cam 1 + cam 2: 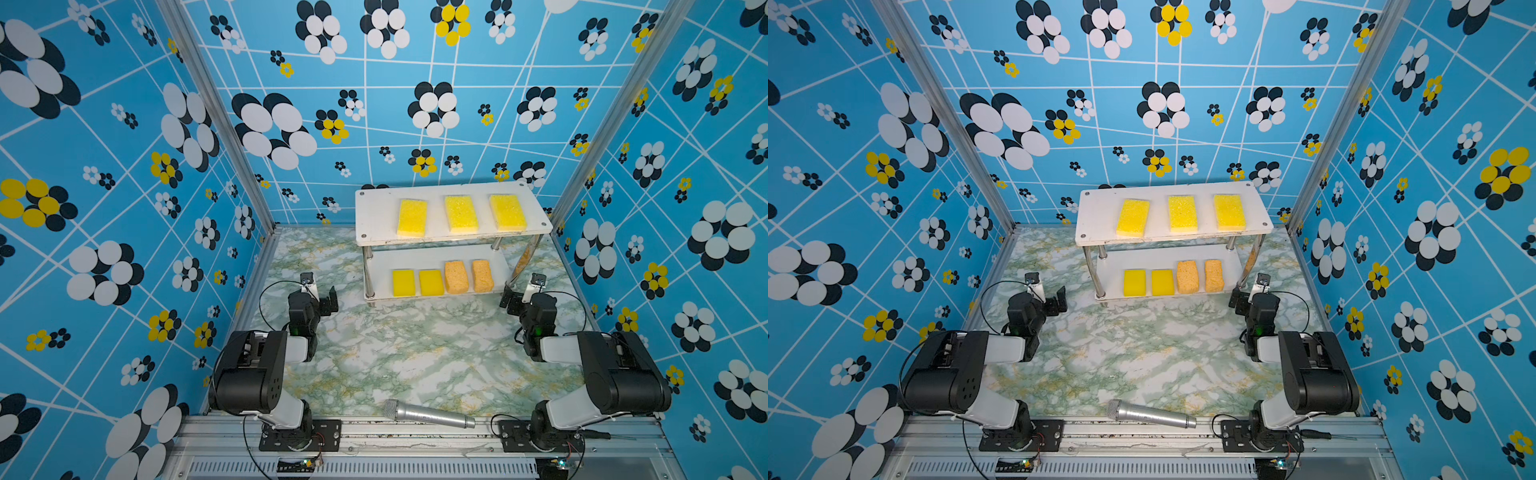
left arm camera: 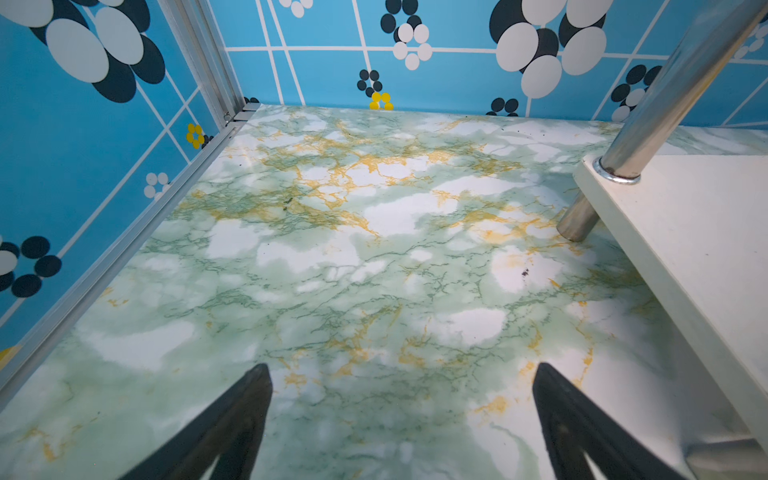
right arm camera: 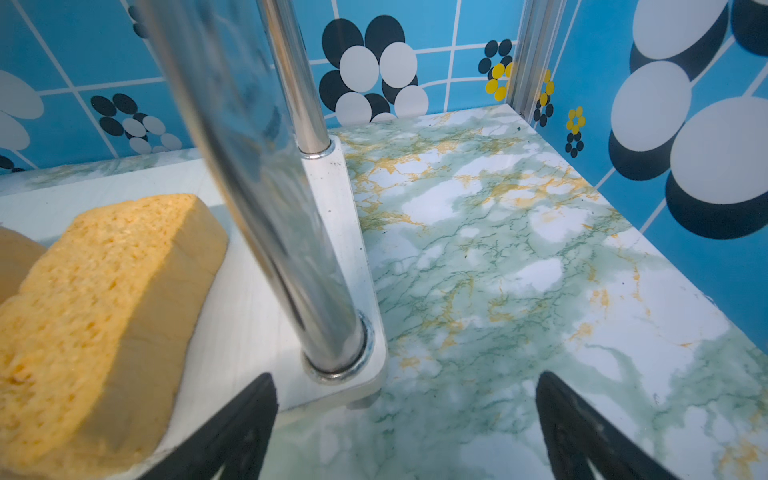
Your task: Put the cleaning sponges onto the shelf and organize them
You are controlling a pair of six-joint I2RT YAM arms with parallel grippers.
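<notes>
As all seven sponges point(image 1: 461, 214) are set on the shelf point(image 1: 374, 216), three on its top board and four on its lower, the task is judged done. Left gripper point(image 1: 320, 289) and right gripper point(image 1: 523, 289) are held wide open, empty, beside its ends.

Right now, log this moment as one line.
top board: three flat yellow sponges | lower board: two small yellow sponges, two orange sponges | left gripper: open, empty | right gripper: open, empty | table front: microphone

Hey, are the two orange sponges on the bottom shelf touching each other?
Apart. Both top views show a white strip of shelf between the left orange sponge and the right orange sponge.
</notes>
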